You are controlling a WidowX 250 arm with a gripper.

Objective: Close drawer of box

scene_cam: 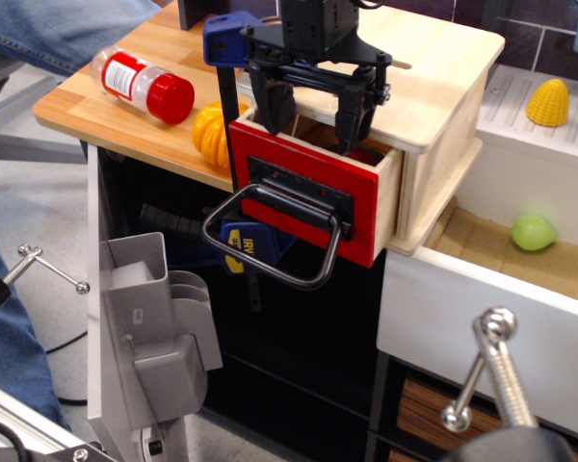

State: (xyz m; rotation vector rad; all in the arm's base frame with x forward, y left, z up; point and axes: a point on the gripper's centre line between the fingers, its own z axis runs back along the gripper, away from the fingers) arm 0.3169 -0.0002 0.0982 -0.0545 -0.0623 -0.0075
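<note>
The drawer has a glossy red front and a large black loop handle that hangs down. It sticks out only a little from the light plywood box, whose flat lid shows a slot and a small round hole. My gripper hangs open just above the drawer's top edge, at the narrow gap between the red front and the box. Its two black fingers stand spread apart and hold nothing.
A clear bottle with a red cap lies on the wooden counter beside a small orange pumpkin. A blue clamp grips the counter. To the right, an open white drawer holds a green fruit; a yellow corn sits behind.
</note>
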